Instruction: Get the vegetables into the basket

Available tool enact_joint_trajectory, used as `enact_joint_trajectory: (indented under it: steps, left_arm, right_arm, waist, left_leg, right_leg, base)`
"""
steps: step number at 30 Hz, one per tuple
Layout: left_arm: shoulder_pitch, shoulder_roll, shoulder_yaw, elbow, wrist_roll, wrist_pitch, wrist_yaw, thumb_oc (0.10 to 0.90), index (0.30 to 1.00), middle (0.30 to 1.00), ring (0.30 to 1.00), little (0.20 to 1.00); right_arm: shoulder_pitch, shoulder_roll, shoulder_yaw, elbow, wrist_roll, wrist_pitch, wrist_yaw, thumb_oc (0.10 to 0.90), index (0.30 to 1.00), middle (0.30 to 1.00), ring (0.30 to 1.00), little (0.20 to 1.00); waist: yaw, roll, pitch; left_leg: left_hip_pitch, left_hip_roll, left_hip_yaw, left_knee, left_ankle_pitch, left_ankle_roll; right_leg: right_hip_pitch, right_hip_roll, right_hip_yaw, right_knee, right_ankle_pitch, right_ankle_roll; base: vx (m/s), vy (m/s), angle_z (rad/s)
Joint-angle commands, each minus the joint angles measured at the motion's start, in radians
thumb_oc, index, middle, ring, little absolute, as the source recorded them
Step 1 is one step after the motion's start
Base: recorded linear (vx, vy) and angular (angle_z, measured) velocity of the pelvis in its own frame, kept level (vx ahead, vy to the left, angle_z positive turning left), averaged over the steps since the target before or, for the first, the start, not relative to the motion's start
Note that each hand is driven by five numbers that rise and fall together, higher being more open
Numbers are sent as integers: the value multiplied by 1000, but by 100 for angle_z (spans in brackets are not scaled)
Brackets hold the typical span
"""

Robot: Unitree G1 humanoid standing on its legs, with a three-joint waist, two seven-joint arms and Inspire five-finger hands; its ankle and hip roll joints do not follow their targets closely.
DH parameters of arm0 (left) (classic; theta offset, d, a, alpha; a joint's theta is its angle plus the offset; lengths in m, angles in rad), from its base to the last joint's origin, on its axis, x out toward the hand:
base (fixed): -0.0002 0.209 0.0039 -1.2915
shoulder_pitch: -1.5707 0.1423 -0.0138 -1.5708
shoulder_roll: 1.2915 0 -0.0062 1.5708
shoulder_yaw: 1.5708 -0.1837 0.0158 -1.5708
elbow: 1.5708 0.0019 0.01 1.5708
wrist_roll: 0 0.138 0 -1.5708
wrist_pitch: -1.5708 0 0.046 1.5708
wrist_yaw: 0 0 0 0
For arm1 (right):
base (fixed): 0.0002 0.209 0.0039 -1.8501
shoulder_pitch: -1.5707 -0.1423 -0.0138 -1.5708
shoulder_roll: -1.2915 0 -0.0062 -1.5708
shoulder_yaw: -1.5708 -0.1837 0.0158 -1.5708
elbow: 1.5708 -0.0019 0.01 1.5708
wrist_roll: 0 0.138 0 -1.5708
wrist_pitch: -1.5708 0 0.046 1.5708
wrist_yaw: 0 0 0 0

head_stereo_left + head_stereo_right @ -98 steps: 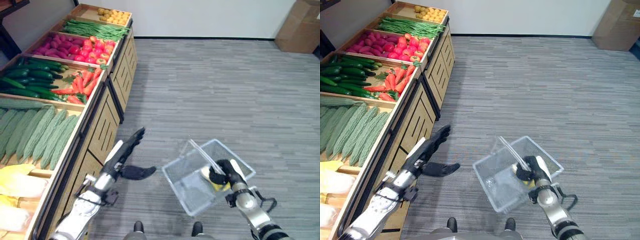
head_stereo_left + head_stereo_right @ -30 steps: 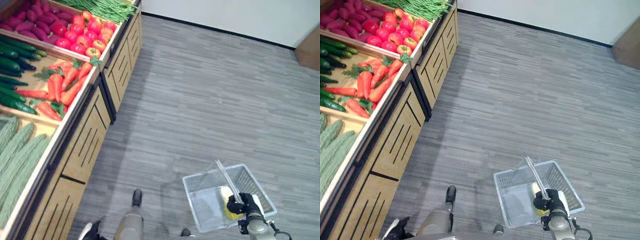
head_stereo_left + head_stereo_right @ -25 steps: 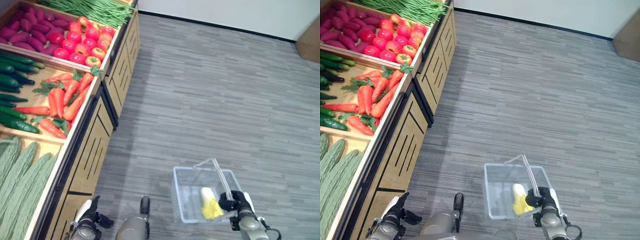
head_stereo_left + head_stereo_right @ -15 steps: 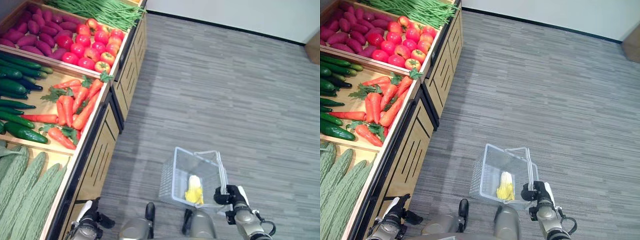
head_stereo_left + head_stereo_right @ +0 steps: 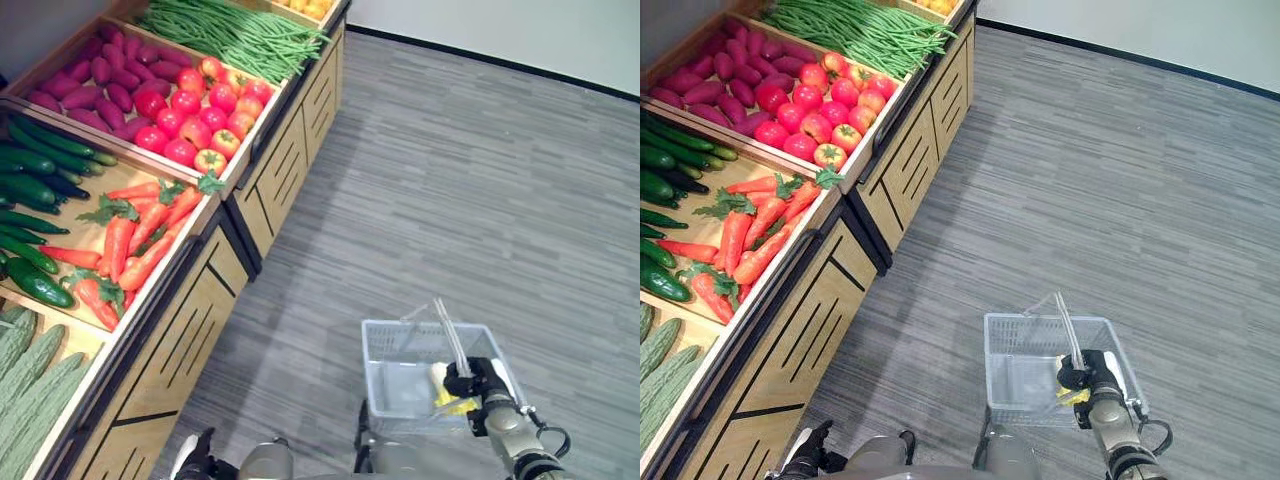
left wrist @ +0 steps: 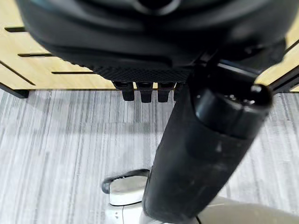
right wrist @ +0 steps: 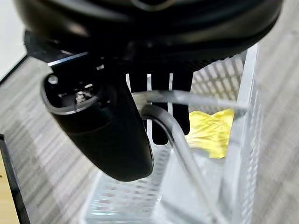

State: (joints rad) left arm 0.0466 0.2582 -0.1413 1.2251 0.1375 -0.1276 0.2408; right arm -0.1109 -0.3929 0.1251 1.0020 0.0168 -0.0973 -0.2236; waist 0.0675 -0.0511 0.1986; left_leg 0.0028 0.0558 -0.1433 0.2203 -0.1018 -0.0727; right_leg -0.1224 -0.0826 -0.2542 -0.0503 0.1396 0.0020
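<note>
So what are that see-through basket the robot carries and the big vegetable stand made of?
The clear mesh-sided basket looks like glossy translucent plastic: the floor shows through its perforated walls. The right hand is curled round its pale handle, seemingly plastic too. The pale wooden produce stand looks like light wood or wood-look board, matte, with dark slots and trim.

No legible text, labels or nos. on basket (image 5: pixel 395 345), produce stand (image 5: pixel 190 330) or veg.
</note>
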Motion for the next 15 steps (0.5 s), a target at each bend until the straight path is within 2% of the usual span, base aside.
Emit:
enact_joint_trajectory:
  steps: [1, 3, 6, 7, 8, 9, 10, 11, 15]
  left_arm:
    - [-24, 51, 14, -28, -29, -6, 29, 900, 1000, 1000, 1000, 1000]
    - [-33, 50, 6, -36, -30, -1, 28, 900, 1000, 1000, 1000, 1000]
    - [-55, 49, -9, -41, -11, 7, 30, 900, 1000, 1000, 1000, 1000]
    - [-60, 48, -11, -34, 5, 13, 32, 900, 1000, 1000, 1000, 1000]
    - [-64, 50, -14, -34, 39, 21, 31, 900, 1000, 1000, 1000, 1000]
    - [-63, 50, -14, -35, 49, 24, 34, 900, 1000, 1000, 1000, 1000]
    - [-62, 51, -14, -33, 51, 24, 34, 900, 1000, 1000, 1000, 1000]
    - [-47, 55, -8, -31, 56, 25, 33, 900, 1000, 1000, 1000, 1000]
    - [-28, 66, 0, -13, 73, 28, 27, 900, 1000, 1000, 1000, 1000]
  right_arm:
    - [18, -95, -38, -85, 21, -77, -56, 400, 300, 300, 300, 300]
    - [30, -102, -45, -85, 22, -74, -60, 400, 300, 300, 300, 300]
    - [42, -100, -66, -83, 34, -71, -74, 400, 300, 300, 300, 300]
    - [52, -98, -75, -86, 35, -71, -79, 400, 300, 300, 300, 300]
    - [68, -89, -85, -100, 29, -66, -87, 400, 300, 300, 300, 300]
    - [72, -87, -85, -101, 24, -64, -90, 400, 300, 300, 300, 300]
    - [70, -85, -81, -96, 20, -62, -88, 400, 300, 300, 300, 300]
    - [62, -79, -75, -88, 10, -58, -82, 400, 300, 300, 300, 300]
    - [61, -55, -78, -68, 10, -54, -74, 400, 300, 300, 300, 300]
  waist:
    - [18, -2, 15]
    - [12, -4, 21]
    - [-5, 0, 24]
    - [-14, 3, 20]
    - [-23, 17, -1]
    - [-19, 21, -7]
    - [-12, 21, -8]
    - [-2, 22, -16]
    - [2, 3, -38]
  left_leg:
    - [-76, 71, -8, 13, 167, -48]
    - [-129, 80, 61, 67, 195, -50]
    - [-191, 111, 222, 4, 192, -45]
    - [-204, 123, 299, -31, 187, -41]
    - [-216, 134, 429, -134, 232, -56]
    - [-215, 138, 457, -178, 271, -66]
    - [-216, 136, 441, -190, 282, -68]
    - [-197, 123, 426, -217, 274, -40]
    - [-172, 103, 444, -230, 262, -24]
  right_leg:
    - [-24, -78, 1, 129, -67, 115]
    - [17, -79, -39, 112, -88, 103]
    - [65, -82, -101, 77, -97, 105]
    - [82, -83, -126, 61, -96, 111]
    - [107, -70, -153, 42, -109, 127]
    - [123, -65, -166, 40, -118, 131]
    - [132, -66, -169, 43, -123, 131]
    - [137, -68, -175, 50, -122, 128]
    - [153, -94, -168, 68, -120, 144]
  base:
    - [98, -262, 49]
    - [51, -141, 92]
    - [24, -85, 84]
    - [180, -2, 124]
    - [231, 41, 97]
    - [265, 93, 70]
    - [151, 149, 47]
    - [142, 180, 18]
    - [128, 146, -37]
